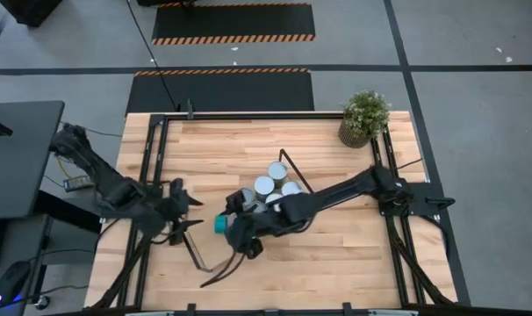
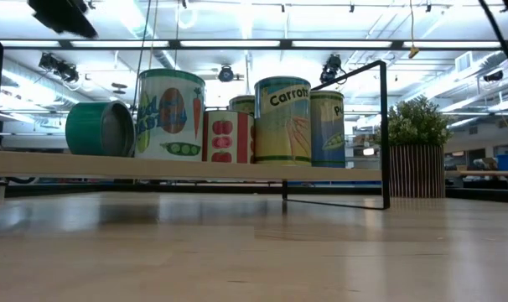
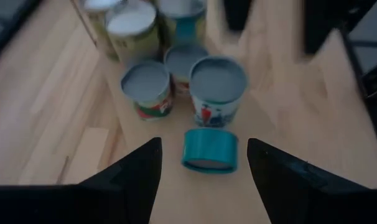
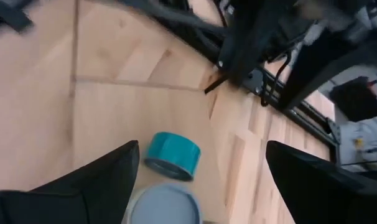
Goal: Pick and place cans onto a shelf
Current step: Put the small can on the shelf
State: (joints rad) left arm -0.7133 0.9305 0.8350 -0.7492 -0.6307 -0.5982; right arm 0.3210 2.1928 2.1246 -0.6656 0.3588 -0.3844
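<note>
Several cans stand in a cluster (image 1: 270,186) on the light-wood shelf (image 2: 237,172). A teal can (image 3: 209,149) lies on its side on the shelf at the cluster's near-left end, its round end toward the low camera (image 2: 101,128). My left gripper (image 3: 204,144) is open and hovers to the left of the teal can, pointing at it, with nothing between its fingers. My right gripper (image 4: 202,146) is open above the shelf on the cluster's near side, over the teal can (image 4: 172,155) and a grey-topped can (image 4: 165,205), clear of both.
A potted green plant (image 1: 364,117) stands at the table's far right corner. Black wire loops (image 2: 380,134) rise at the shelf's ends. Black rails (image 1: 152,167) run along the table's left and right sides. Bare wood lies toward the near right.
</note>
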